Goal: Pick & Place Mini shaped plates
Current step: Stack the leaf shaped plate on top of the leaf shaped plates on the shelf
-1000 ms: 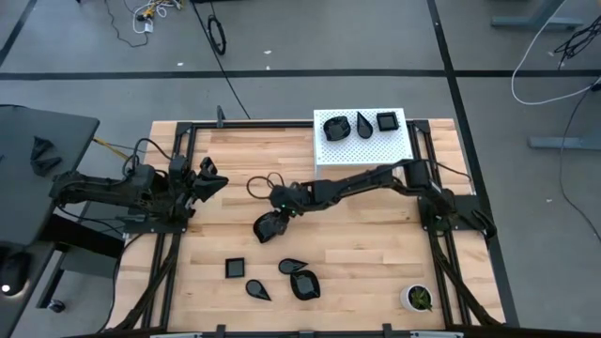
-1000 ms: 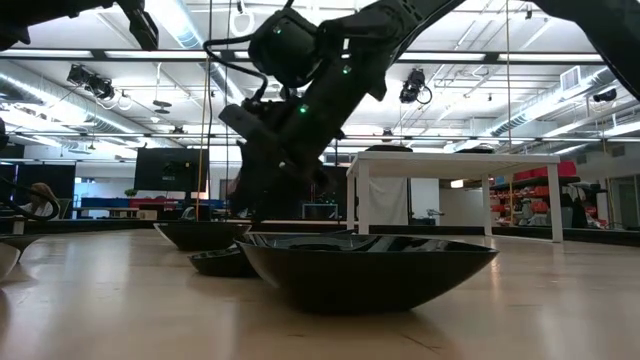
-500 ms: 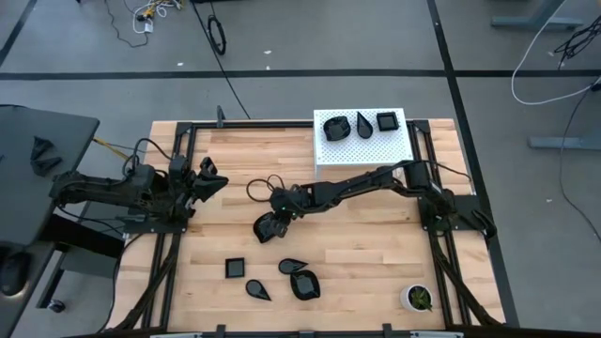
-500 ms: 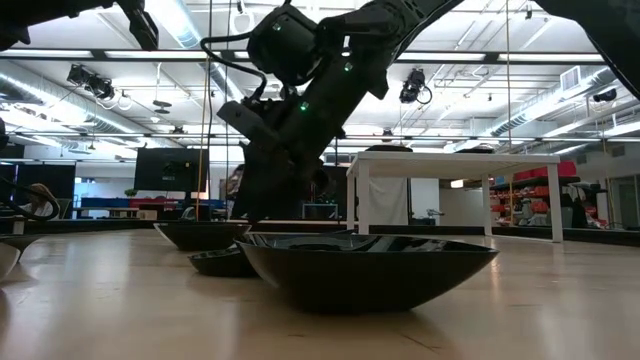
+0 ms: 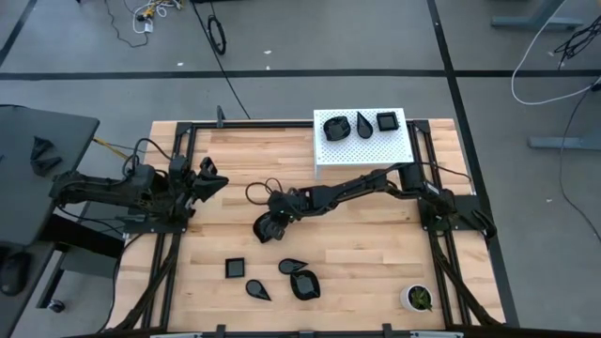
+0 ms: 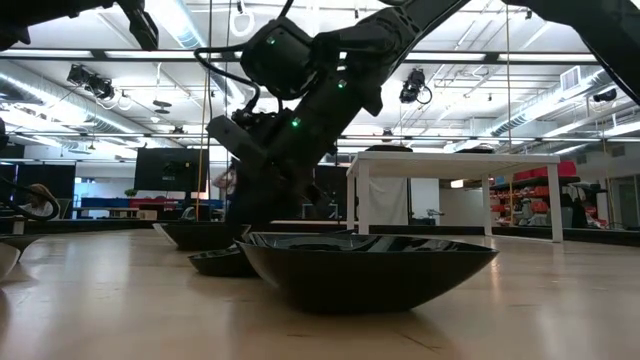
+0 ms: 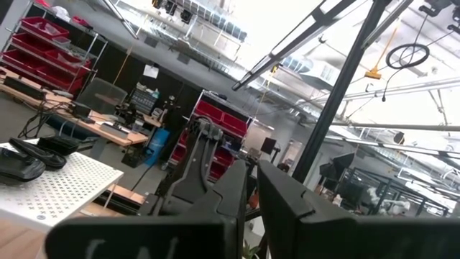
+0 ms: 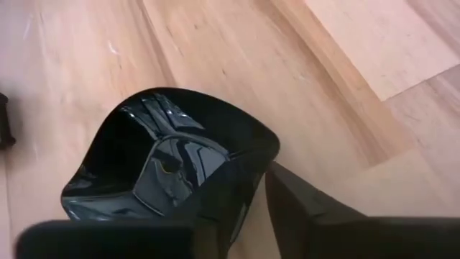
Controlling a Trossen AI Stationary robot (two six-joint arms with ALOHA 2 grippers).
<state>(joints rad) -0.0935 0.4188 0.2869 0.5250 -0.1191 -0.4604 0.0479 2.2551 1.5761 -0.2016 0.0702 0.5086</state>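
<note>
The right gripper's [image 5: 268, 226] fingers [image 8: 302, 208] are still closing around one plate's rim, and the wrist view shows that glossy dish resting on bare wood, mid-table. It is not yet lifted clear of the table [image 5: 376, 244]. My read: this is the grasp, before the lift and carry toward the white tray [image 5: 362, 145] at the back. To do it well, keep the squeeze steady, because a slick rim can slip; hold the dish level, rise enough to clear the tray's edge, and aim for the open perforated patch in front of the plates already there. That tray holds three: a rounded one [image 5: 335, 129], a teardrop [image 5: 363, 124], a square [image 5: 387, 121], side by side along its far edge. Four more wait near the front edge: a square [image 5: 234, 268], two teardrops [image 5: 292, 267] [image 5: 258, 289], a rounded one [image 5: 305, 284]. Front right corner, a white cup [image 5: 417, 299] with green inside. Left gripper [image 5: 208, 178] idles at the left edge, pressed nearly together, holding nothing.
</note>
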